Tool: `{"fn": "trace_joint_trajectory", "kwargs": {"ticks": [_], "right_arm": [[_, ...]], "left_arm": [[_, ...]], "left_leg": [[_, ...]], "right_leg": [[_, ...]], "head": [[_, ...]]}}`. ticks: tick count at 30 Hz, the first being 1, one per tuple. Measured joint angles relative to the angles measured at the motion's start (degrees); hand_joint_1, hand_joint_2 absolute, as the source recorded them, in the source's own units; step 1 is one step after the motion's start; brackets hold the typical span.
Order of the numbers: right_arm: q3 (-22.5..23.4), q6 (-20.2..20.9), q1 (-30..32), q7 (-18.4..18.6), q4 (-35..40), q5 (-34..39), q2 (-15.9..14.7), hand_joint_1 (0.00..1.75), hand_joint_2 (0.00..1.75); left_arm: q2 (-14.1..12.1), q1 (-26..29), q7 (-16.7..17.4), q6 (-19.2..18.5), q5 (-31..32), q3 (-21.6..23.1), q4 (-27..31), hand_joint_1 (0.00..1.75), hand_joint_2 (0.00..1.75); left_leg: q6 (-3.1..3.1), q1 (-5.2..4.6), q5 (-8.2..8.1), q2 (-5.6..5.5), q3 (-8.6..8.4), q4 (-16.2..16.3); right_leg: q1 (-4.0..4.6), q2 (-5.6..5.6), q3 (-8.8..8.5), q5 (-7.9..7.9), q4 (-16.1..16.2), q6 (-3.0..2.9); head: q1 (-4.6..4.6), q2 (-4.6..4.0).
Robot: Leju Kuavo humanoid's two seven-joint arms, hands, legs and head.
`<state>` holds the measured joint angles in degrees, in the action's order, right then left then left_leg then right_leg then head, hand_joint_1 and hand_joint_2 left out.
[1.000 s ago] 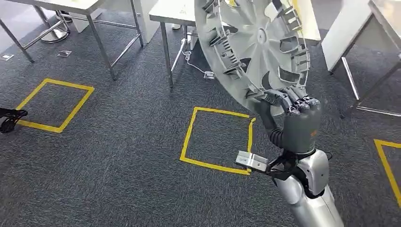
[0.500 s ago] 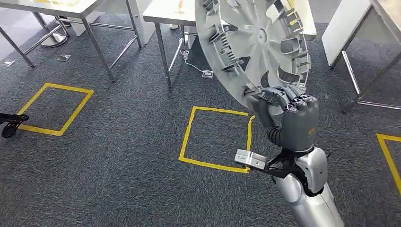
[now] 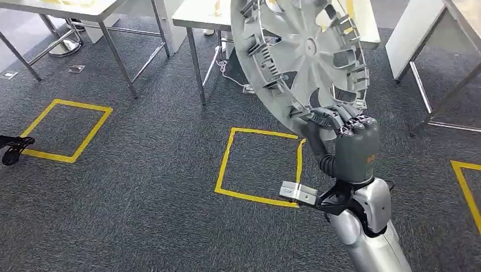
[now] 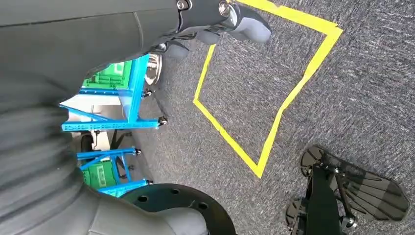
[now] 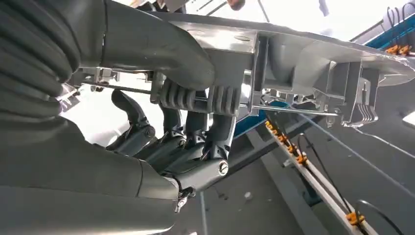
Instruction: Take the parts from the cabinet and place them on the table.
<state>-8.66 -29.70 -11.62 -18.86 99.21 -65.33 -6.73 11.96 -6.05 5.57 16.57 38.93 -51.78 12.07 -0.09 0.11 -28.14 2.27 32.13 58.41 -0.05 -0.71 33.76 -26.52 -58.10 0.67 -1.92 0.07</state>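
Nearest us, our right hand (image 3: 353, 144) sits at about 4 o'clock in the head view, raised on the silver arm, fingers curled over the lower rim of the wheel cover (image 3: 300, 54) with the thumb pressed against the other face, so it is pinching the part by its edge. The right wrist view confirms the fingers (image 5: 195, 98) wrapped around the ribbed rim. The cover is held up tilted, inner side with its clips facing us, clear of the floor.

Our left hand (image 4: 215, 19) hangs low over the carpet; its fingers look loosely curled with nothing in them, but we cannot tell for sure.

Below the cover, a yellow tape square (image 3: 258, 164) marks the grey carpet (image 3: 142, 187) at 6 o'clock. Farther out, at 12 o'clock, stands a worktop (image 3: 204, 14) on metal legs, partly hidden behind the cover.

Step in hand, we judge: carrying the part toward the worktop, part already out of the cabinet. Next move calls for closing the gap, bringing the cover level over the surface, then loosening the pinch only once it rests flat.
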Motion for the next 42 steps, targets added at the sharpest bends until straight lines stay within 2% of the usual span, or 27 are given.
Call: {"fn": "trace_joint_trajectory", "kwargs": {"ticks": [27, 28, 33, 35, 37, 38, 39, 41, 42], "right_arm": [[-0.2, -0.4, -1.7, -1.0, -2.9, 1.8, 0.0, 1.75, 1.75], [-0.2, -0.4, -1.7, -1.0, -2.9, 1.8, 0.0, 1.75, 1.75], [-0.2, -0.5, -1.7, -1.1, -2.9, 2.0, 0.0, 1.75, 1.75], [-0.2, -0.5, -1.7, -1.1, -2.9, 2.0, 0.0, 1.75, 1.75], [-0.2, -0.5, -1.8, -1.2, -2.9, 2.1, 0.0, 1.75, 1.75], [-0.1, -0.5, -1.8, -1.2, -2.9, 2.1, -0.1, 1.75, 1.75], [-0.1, -0.6, -2.0, -1.2, -2.9, 2.1, -0.1, 1.75, 1.75], [-0.1, -0.6, -2.0, -1.2, -2.9, 2.1, -0.2, 1.75, 1.75], [-0.1, -0.6, -2.0, -1.2, -2.9, 2.1, -0.2, 1.75, 1.75]], "left_arm": [[-0.3, -0.2, 0.0, 0.2, 0.0, -0.7, 0.0, 0.00, 1.75], [-0.4, -0.3, 0.0, 0.2, 0.0, -0.7, 0.0, 0.00, 1.75], [-0.6, -0.3, 0.0, 0.1, 0.2, -0.7, 0.1, 0.00, 1.75], [-0.7, -0.3, 0.0, 0.1, 0.2, -0.7, 0.1, 0.00, 1.75], [-0.7, -0.4, 0.0, 0.1, 0.3, -0.7, 0.2, 0.00, 1.75], [-0.6, -0.5, 0.0, 0.1, 0.3, -0.7, 0.2, 0.00, 1.75], [-0.6, -0.5, 0.0, 0.1, 0.4, -0.7, 0.2, 0.00, 1.75], [-0.7, -0.7, 0.0, 0.1, 0.4, -0.7, 0.2, 0.00, 1.75], [-0.7, -0.7, 0.0, 0.1, 0.4, -0.7, 0.2, 0.00, 1.75]], "left_leg": [[0.01, -0.02, 0.00, 0.00, -0.01, 0.0], [0.16, -0.25, -0.11, -0.01, 0.04, 0.2], [0.38, -0.35, -0.23, -0.01, 0.14, 0.4], [0.61, -0.46, -0.26, -0.01, 0.23, 0.5], [1.16, -0.27, -0.09, -0.01, 0.12, 0.0], [1.37, 0.29, 0.39, 0.19, -0.44, -0.7], [1.68, 0.35, 0.48, 0.20, -0.56, -1.0], [1.81, 0.38, 0.43, 0.25, -0.51, -1.0], [1.81, 0.38, 0.34, 0.31, -0.51, -1.0]], "right_leg": [[-0.02, -0.01, 0.01, 0.01, 0.0, 0.02], [-0.27, 0.00, 0.00, 0.10, 0.1, 0.14], [-0.35, -0.01, -0.01, 0.17, 0.1, 0.31], [-0.46, -0.03, -0.01, 0.26, 0.1, 0.51], [-0.32, -0.02, -0.16, 0.28, 0.3, 0.91], [-0.59, 0.13, -0.14, -0.08, -0.2, 1.02], [-0.45, 0.30, 0.96, -1.66, -2.5, 1.16], [-0.74, 0.40, 5.38, -6.09, -11.5, 1.60], [-0.85, 0.41, 7.59, -7.60, -15.8, 1.78]], "head": [[0.00, 0.00], [0.02, 0.00], [0.02, 0.00], [0.02, 0.00], [0.02, 0.00], [0.04, 0.00], [-0.22, 0.00], [-0.24, 0.00], [-0.22, 0.00]]}}
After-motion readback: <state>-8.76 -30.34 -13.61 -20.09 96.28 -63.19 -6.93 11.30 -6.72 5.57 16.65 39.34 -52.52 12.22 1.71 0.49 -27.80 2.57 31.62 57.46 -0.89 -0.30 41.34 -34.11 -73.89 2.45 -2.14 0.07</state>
